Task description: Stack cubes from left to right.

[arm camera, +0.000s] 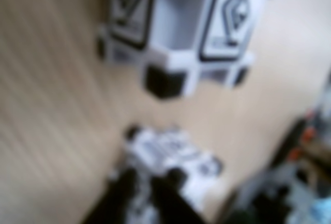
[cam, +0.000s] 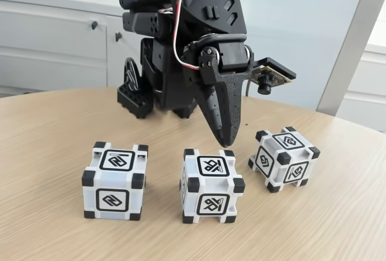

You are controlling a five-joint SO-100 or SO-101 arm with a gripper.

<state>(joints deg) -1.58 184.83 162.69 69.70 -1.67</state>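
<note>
Three white cubes with black corners and square glyphs stand in a row on the wooden table [cam: 48, 152]: a left cube [cam: 114, 181], a middle cube [cam: 211, 186] and a right cube [cam: 283, 158] that is turned at an angle. My black gripper [cam: 226, 141] points down just behind the middle cube's top rear edge, between it and the right cube. Its jaws look closed to a single point with nothing held. In the blurred wrist view, the gripper [arm camera: 147, 182] hangs over one cube [arm camera: 170, 154], and a larger cube [arm camera: 178, 27] sits at the top.
The arm's black base [cam: 151, 92] stands behind the row. White cabinets [cam: 54, 44] and a pale wall lie beyond the table's far edge. Bare wood surrounds the cubes in front and to both sides.
</note>
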